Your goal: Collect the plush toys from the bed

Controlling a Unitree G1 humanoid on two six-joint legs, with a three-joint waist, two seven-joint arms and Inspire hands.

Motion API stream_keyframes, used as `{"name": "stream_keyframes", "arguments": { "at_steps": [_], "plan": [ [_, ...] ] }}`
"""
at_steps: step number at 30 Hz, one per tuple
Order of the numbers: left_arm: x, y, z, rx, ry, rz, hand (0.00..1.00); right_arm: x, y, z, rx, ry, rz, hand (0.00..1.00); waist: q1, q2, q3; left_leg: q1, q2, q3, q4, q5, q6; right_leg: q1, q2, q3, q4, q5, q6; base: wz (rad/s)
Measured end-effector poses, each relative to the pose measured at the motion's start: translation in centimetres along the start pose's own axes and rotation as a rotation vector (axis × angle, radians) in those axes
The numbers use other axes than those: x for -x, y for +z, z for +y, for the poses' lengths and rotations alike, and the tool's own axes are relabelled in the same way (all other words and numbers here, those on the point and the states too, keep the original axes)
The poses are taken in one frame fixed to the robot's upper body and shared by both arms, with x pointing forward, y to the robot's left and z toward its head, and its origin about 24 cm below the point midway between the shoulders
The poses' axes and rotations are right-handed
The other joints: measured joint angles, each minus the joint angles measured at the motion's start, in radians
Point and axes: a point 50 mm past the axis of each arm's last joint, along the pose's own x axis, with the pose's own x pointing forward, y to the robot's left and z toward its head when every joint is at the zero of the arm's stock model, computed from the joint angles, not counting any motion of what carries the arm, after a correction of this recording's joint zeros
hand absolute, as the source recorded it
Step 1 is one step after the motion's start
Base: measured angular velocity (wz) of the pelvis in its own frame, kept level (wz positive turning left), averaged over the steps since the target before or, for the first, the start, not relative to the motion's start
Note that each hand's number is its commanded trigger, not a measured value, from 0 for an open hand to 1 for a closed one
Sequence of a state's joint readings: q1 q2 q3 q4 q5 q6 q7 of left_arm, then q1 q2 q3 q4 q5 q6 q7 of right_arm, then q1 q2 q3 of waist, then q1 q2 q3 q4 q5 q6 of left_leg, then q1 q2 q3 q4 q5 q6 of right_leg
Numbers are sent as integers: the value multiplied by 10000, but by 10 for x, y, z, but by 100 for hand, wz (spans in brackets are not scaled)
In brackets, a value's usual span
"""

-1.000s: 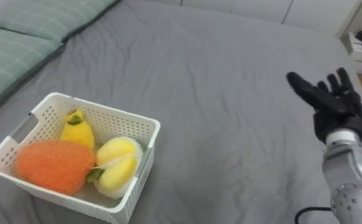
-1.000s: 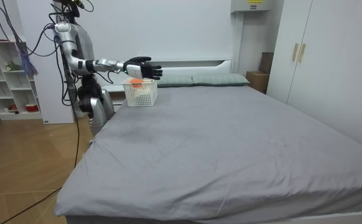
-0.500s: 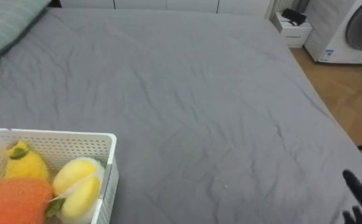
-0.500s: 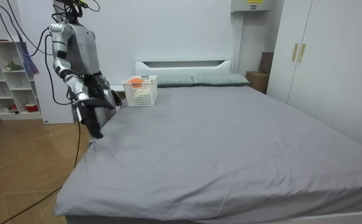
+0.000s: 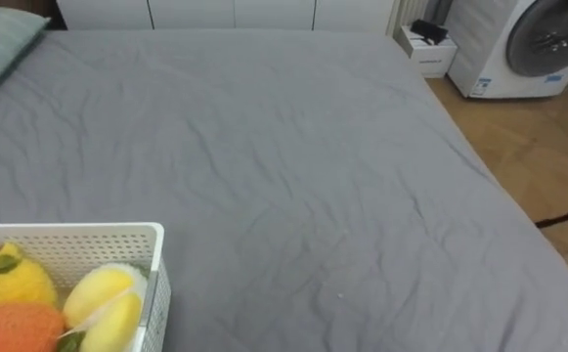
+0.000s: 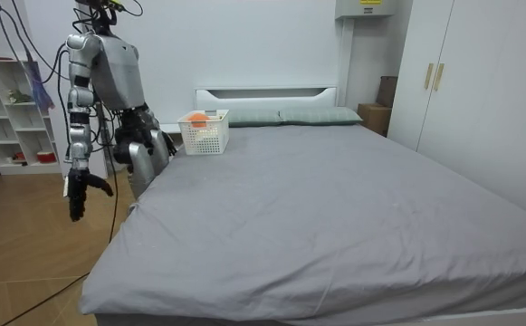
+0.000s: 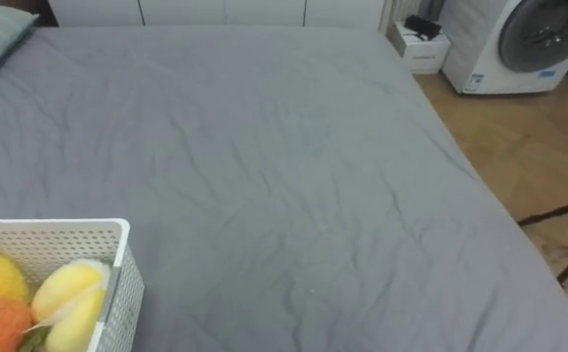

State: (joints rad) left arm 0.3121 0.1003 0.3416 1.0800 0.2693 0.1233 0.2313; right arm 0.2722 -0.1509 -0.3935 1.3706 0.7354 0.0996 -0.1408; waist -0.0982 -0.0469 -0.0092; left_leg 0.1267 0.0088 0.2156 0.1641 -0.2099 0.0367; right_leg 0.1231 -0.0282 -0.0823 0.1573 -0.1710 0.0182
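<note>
Grey bed [image 5: 264, 166] carrying white basket [image 5: 88, 233], cropped at the frame edge, with plush toys [image 5: 103, 303] inside; right hand [image 6: 78, 186], lowered off the bed, hangs empty, fingers loosely spread.

Torso silver-grey, metallic, rounded chest shell. Head small, dark. Arms silver, segmented, dark bands at joints. Right hand [image 6: 79, 193] black from wrist down. Hips and legs dark grey with silver shells. Black cables and straps rise from shoulders; dark cable trails over floor.
</note>
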Motion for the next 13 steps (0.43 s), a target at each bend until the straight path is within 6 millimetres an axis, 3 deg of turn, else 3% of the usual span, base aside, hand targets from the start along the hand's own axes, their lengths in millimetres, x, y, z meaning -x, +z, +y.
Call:
{"name": "stream_keyframes", "arguments": {
  "at_steps": [4,9,13],
  "plan": [
    [1,-3,-3,-572,-119,296,0,1,-8,11,5549,250,510,0,362,5,1,53,-3,1,-4,-2,1,47,-15,-52,-8,0,0,0],
    [2,0,-9,-997,-282,432,0,4,2,32,9537,454,198,0,545,18,4,69,-5,-53,-7,0,3,75,-15,-96,-20,2,-1,2],
    [3,5,-15,-1256,-452,492,0,5,4,36,11188,501,127,0,664,74,12,73,-7,-108,-17,0,1,112,-13,-138,-50,1,-1,4]
  ]
}}
